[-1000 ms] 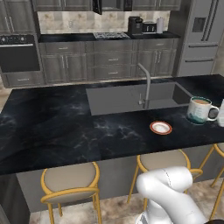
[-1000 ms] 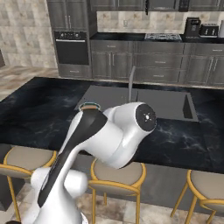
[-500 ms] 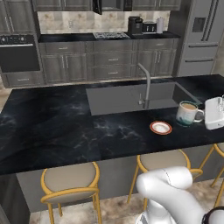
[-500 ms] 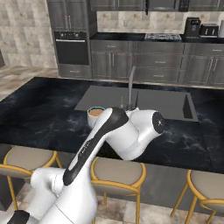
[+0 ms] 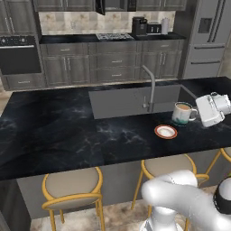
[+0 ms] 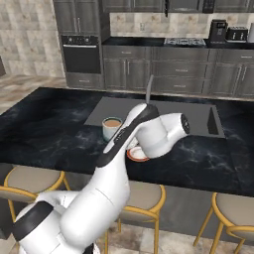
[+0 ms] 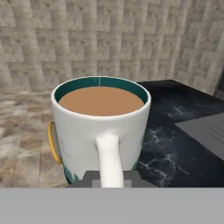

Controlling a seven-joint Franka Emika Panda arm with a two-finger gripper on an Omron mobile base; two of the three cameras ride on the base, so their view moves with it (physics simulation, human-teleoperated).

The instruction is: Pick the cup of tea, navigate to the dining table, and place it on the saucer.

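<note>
The hand (image 5: 198, 113) is closed on the handle of the cup of tea (image 5: 182, 113) and holds it upright above the black marble counter (image 5: 67, 135), near the sink (image 5: 131, 100). The saucer (image 5: 165, 131) lies on the counter just beside the cup.

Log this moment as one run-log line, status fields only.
phase: carry | gripper: shut on cup of tea by its handle | cup: above dining table, beside saucer | placed: no

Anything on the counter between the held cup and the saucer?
Nothing: in the left base view only bare black marble separates the cup of tea from the saucer; the faucet stands behind.
</note>
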